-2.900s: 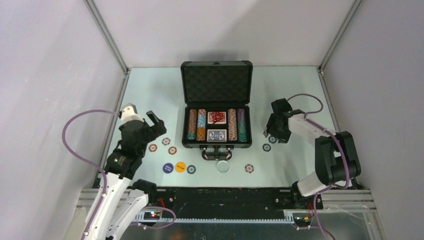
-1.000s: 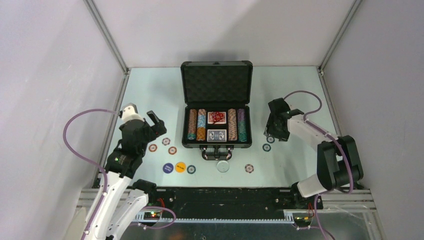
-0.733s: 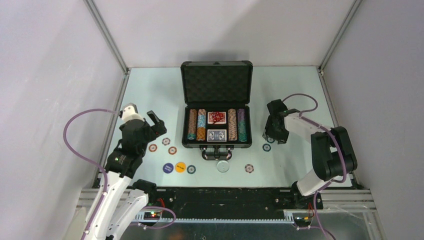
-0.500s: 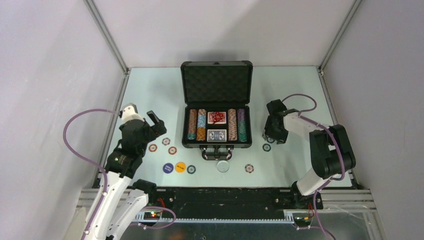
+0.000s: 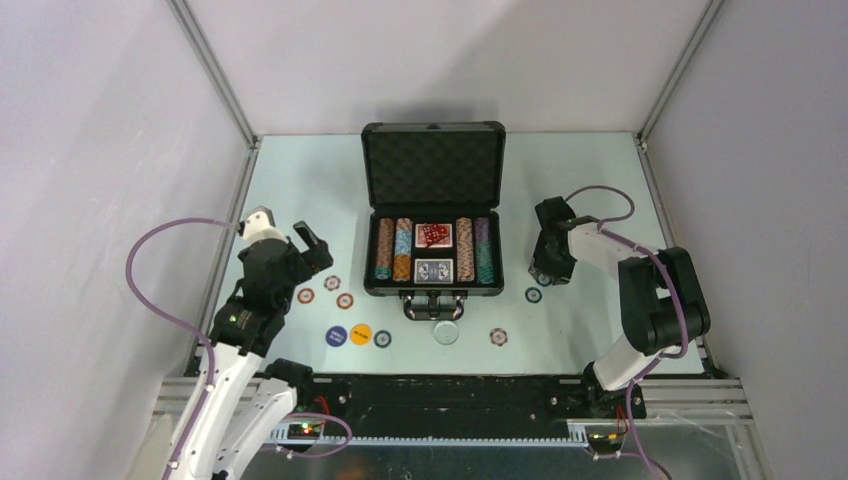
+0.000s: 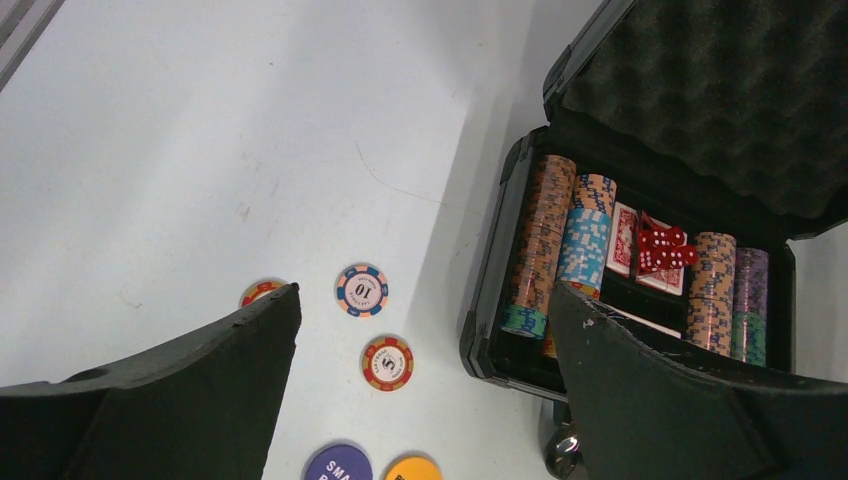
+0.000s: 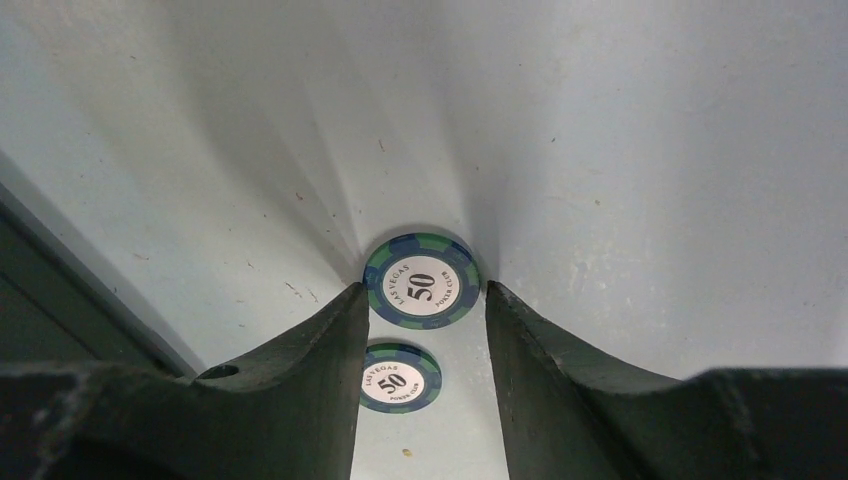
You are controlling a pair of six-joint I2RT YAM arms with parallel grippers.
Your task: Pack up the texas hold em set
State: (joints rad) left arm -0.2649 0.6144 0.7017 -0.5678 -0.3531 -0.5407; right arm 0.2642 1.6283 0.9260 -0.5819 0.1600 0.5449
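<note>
- right gripper (image 7: 425, 292): the fingers stand at a medium gap, pointing down at the table (image 7: 650, 150). nothing is lifted.
- target: the blue-green "50" chip (image 7: 421, 281) lies flat on the table, directly between the two fingertips.
- the left fingertip sits at one rim of the chip and the right fingertip at the opposite rim. whether either tip touches the rim cannot be told.
- axis: the chip is round, so it has no long axis. only its thin edge offers a grip, across the full diameter. judgement: the closing line already runs through the chip's centre.
- a second "50" chip (image 7: 400, 378) lies further back between the fingers, toward the wrist. it is just beside the left finger and partly hidden by it. judgement: it sits behind the tips, so closing should not catch it.
- destination: the open black case (image 5: 432, 170) lies off to the side of the right fingers, near them. its chip rows, card decks and red dice are in place.
- left gripper (image 6: 425, 300): the fingers are spread wide and hold nothing. it hangs above the table.
- below and ahead of the left fingers lie a "10" chip (image 6: 362, 290) and a "5" chip (image 6: 388, 362), both apart from the case.
- nearer arm: the right arm is the one at the "50" chips; the left arm is well apart from them.
</note>
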